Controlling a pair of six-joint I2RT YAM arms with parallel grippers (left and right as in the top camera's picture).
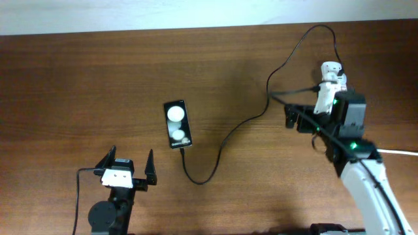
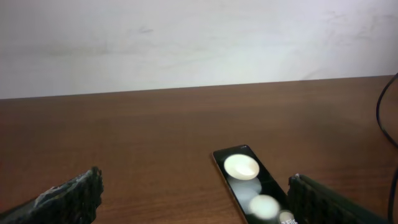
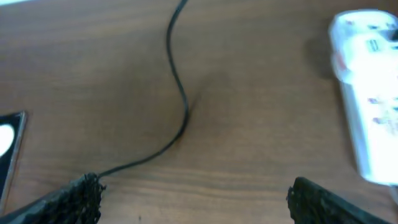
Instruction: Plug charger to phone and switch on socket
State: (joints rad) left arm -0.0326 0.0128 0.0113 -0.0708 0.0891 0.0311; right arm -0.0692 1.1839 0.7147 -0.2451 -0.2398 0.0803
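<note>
The black phone [image 1: 176, 124] lies flat left of the table's middle, two white reflections on its screen. The thin black charger cable [image 1: 225, 140] runs from the phone's near end in a loop, then up and round to the white adapter [image 1: 332, 70] on the socket [image 1: 324, 98]. I cannot tell whether its tip is seated in the phone. My left gripper [image 1: 127, 168] stands open just short of the phone [image 2: 249, 183], nothing between its fingers [image 2: 71, 199]. My right gripper [image 1: 299, 121] is open above the table, beside the socket [image 3: 367, 106] and near the cable [image 3: 180, 106].
The right arm's body covers the socket's near part in the overhead view. A white cord [image 1: 398, 152] leaves at the right edge. A pale wall [image 2: 199, 43] rises behind the table's far edge. The phone's corner [image 3: 9, 143] shows at the right wrist view's left edge.
</note>
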